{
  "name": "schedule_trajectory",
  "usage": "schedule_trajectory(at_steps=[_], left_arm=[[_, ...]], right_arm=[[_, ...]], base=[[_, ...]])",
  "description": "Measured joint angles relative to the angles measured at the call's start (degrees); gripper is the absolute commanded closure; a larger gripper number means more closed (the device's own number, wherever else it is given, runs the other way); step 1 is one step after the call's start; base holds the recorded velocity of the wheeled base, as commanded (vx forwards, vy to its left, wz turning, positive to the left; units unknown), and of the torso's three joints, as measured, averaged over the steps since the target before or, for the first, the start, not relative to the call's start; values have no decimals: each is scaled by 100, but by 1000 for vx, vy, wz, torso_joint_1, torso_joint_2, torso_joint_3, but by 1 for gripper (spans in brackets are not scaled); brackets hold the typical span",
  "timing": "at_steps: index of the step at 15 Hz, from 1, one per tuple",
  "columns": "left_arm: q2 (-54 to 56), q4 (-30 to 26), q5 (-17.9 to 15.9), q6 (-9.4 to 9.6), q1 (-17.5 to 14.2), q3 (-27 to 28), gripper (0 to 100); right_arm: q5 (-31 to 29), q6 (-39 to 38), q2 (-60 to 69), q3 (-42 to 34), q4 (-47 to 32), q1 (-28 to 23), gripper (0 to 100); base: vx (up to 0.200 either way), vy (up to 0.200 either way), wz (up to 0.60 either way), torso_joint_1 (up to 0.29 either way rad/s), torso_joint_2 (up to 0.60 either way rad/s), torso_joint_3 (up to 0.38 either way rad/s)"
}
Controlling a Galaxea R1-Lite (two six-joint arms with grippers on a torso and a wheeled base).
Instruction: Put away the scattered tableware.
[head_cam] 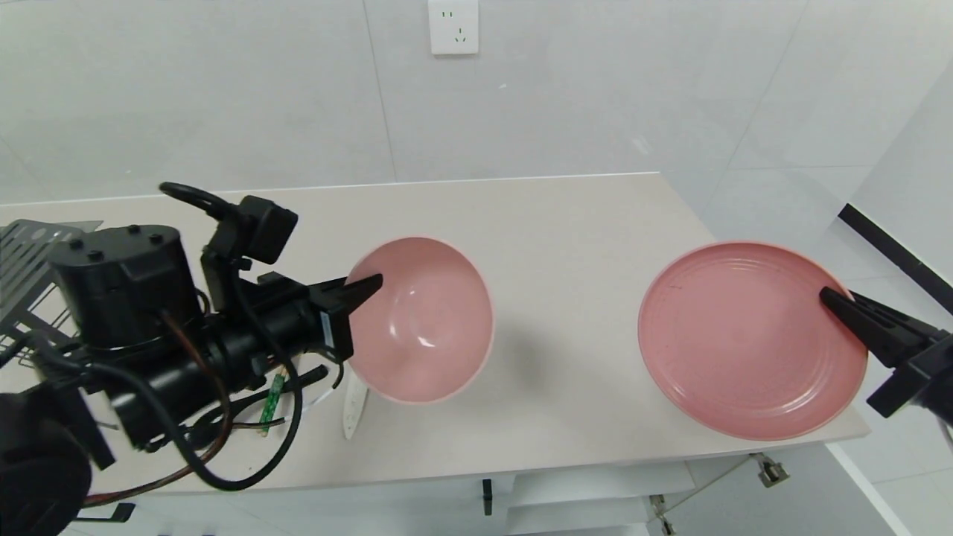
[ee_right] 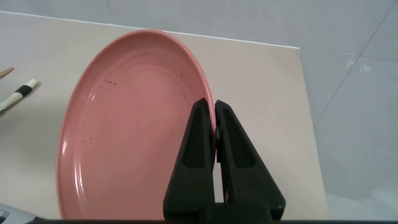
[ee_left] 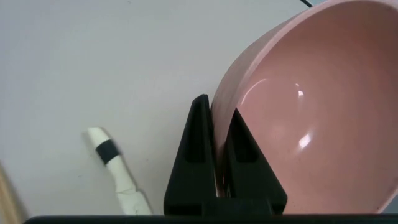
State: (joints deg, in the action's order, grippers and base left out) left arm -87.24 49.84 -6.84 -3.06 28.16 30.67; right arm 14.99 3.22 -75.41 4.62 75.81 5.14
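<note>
Pink bowl (head_cam: 421,320), pink plate (head_cam: 744,339): likely stiff, slippery, breakable. Left pincer (head_cam: 374,283) clamps bowl rim, 9 o'clock; right pincer (head_cam: 828,295) clamps plate rim, 3 o'clock.

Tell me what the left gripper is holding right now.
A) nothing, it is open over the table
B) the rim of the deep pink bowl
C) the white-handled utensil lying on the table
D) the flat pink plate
B: the left gripper is shut on the rim of the deep pink bowl, one finger inside and one outside; the flat pink plate is clamped by the right gripper.
</note>
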Motion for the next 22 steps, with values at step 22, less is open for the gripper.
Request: schedule_trajectory(at_steps=[22], left_arm=[[3012, -1045, 1531, -60, -27, -1582, 100]], right_arm=[[-512, -202, -99, 119, 438, 511, 100]], base=[[0, 0, 0, 0, 0, 0]])
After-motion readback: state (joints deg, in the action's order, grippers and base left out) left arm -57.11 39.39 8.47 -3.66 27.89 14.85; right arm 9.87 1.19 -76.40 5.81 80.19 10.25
